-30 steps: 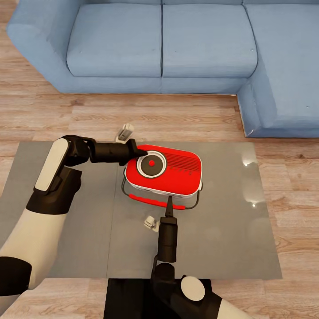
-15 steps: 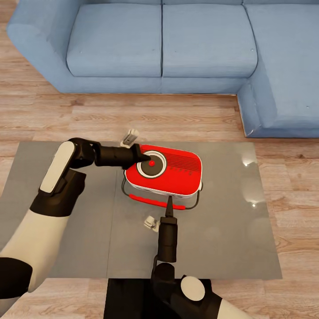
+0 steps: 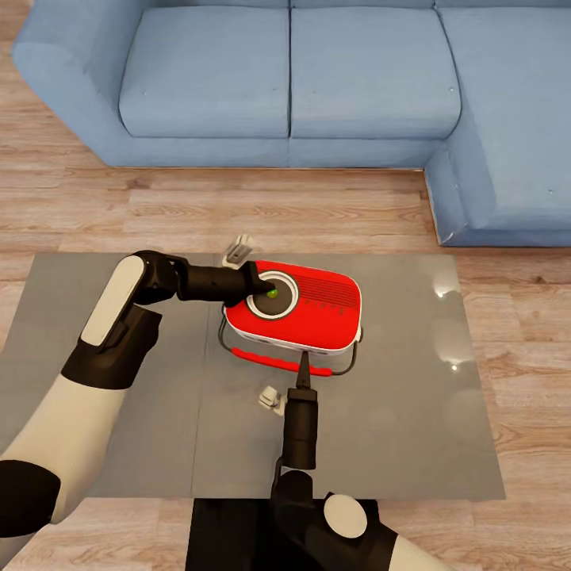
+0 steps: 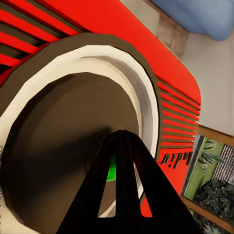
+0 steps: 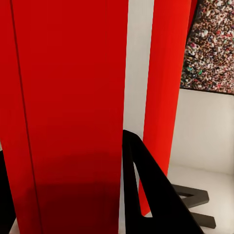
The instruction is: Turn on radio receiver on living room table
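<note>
The red radio receiver lies face up on the grey table, and its round white-ringed dial shows a green dot. My left gripper is shut, its fingers pressed together into one point that rests on the dial's face beside the dot. My right gripper reaches in from the near side and is closed around the red bar of the wire handle. That bar sits between its two fingers, touching both.
A blue L-shaped sofa stands beyond the table, across a strip of light wood floor. Its right arm section comes close to the table's far right corner. My dark base sits at the table's near edge.
My left gripper slid right onto the dial's face. The dot at the dial's centre changed from red to green. The right arm and the radio stayed still.
</note>
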`<state>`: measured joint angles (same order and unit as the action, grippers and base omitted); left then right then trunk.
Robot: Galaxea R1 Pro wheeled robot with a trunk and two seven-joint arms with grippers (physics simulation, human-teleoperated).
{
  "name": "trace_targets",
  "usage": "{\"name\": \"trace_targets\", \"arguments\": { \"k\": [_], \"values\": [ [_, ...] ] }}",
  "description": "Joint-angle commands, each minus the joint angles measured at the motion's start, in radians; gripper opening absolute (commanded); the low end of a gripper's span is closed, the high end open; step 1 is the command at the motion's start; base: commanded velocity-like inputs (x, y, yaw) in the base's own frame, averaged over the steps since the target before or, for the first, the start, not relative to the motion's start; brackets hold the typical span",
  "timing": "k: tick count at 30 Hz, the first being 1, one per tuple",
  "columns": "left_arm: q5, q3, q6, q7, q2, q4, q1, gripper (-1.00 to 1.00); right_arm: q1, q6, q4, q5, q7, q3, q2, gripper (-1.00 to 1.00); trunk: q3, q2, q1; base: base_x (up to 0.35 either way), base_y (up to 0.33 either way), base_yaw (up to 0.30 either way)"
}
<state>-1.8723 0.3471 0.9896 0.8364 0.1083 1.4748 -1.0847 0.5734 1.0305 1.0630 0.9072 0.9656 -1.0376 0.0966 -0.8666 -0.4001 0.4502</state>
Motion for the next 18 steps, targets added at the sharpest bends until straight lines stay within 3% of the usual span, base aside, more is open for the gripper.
{"name": "trace_targets", "arguments": {
  "k": [1,4,10,13,15,16,17,18],
  "values": [
    [0.007,0.001,0.004,0.001,0.0,0.0,0.0,-1.0,0.0,0.017,0.002,0.032,0.001,-0.001,0.0,-1.0,0.0,0.0,0.0,0.0,0.0,0.0],
    [0.008,0.003,0.004,0.011,0.0,-0.004,0.0,-1.0,0.0,0.017,0.002,0.032,0.001,-0.001,0.0,-1.0,0.0,0.0,0.0,0.0,0.0,0.0],
    [-0.001,0.047,0.004,0.026,-0.001,0.001,0.0,-1.0,0.0,0.017,0.002,0.032,0.001,-0.001,0.0,-1.0,0.0,0.0,0.0,0.0,0.0,0.0],
    [-0.067,0.039,0.004,0.025,-0.001,0.036,0.0,-1.0,0.0,0.017,0.002,0.032,0.001,-0.001,0.0,-1.0,0.0,0.0,0.0,0.0,0.0,0.0],
    [-0.121,0.009,0.005,0.021,-0.01,0.051,-0.003,-1.0,0.0,0.017,0.002,0.032,0.001,-0.001,0.0,-1.0,0.0,0.0,0.0,0.0,0.0,0.0],
    [-0.156,-0.058,0.01,0.017,-0.026,0.058,-0.006,-1.0,0.0,0.017,0.002,0.032,0.001,-0.001,0.0,-1.0,0.0,0.0,0.0,0.0,0.0,0.0],
    [-0.162,-0.076,0.012,0.016,-0.028,0.06,-0.006,-1.0,0.0,0.017,0.002,0.032,0.001,-0.001,0.0,-1.0,0.0,0.0,0.0,0.0,0.0,0.0],
    [-0.172,-0.119,0.015,0.002,-0.035,0.063,-0.007,-1.0,0.0,0.017,0.002,0.032,0.001,-0.001,0.0,-1.0,0.0,0.0,0.0,0.0,0.0,0.0]
  ]
}}
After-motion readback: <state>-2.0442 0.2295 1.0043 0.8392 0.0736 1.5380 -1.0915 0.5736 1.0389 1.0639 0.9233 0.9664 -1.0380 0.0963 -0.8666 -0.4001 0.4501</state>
